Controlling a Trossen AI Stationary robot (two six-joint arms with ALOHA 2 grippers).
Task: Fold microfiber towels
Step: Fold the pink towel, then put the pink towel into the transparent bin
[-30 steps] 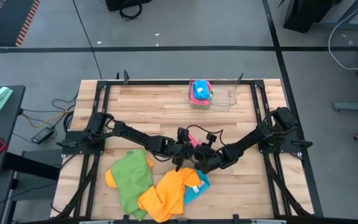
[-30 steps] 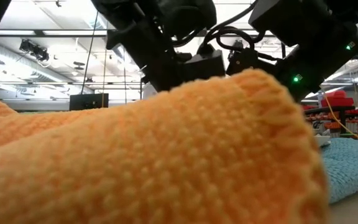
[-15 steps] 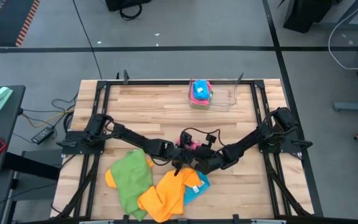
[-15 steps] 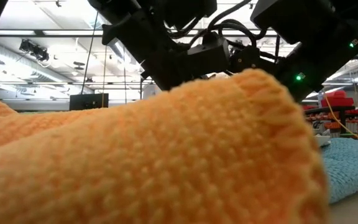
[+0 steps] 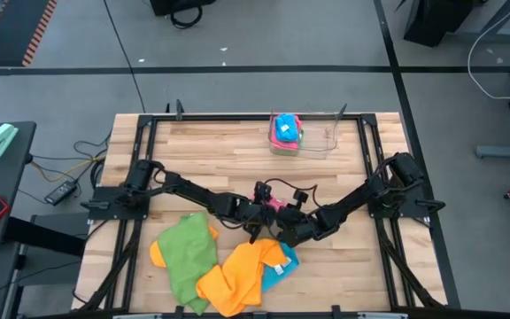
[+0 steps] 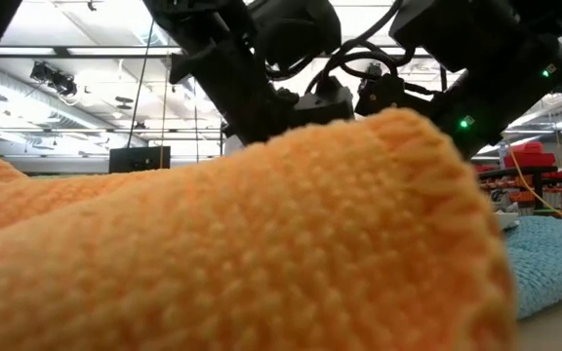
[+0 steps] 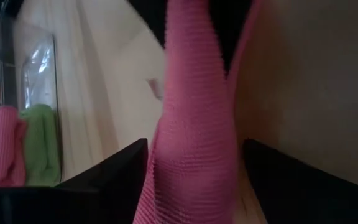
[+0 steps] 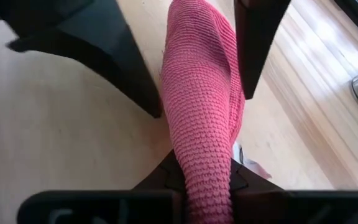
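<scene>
Pink towel [image 8: 202, 93] is stretched into a narrow strip between the two grippers at table centre, long axis running from the right gripper [image 8: 204, 186] toward the left gripper [image 7: 194, 180]. In the right wrist view the strip is pinched in the right fingers and passes between the left arm's two dark fingers [image 8: 260, 43], which are spread on either side of it. In the left wrist view the strip lies between the left fingers [image 7: 114, 171] with gaps visible on both sides. Orange towel [image 5: 237, 275], green towel [image 5: 186, 252] and blue towel [image 5: 282, 264] are heaped near the front edge of the table [image 5: 211, 151]. More folded towels are held in the clear tray [image 5: 321, 140] at the back.
</scene>
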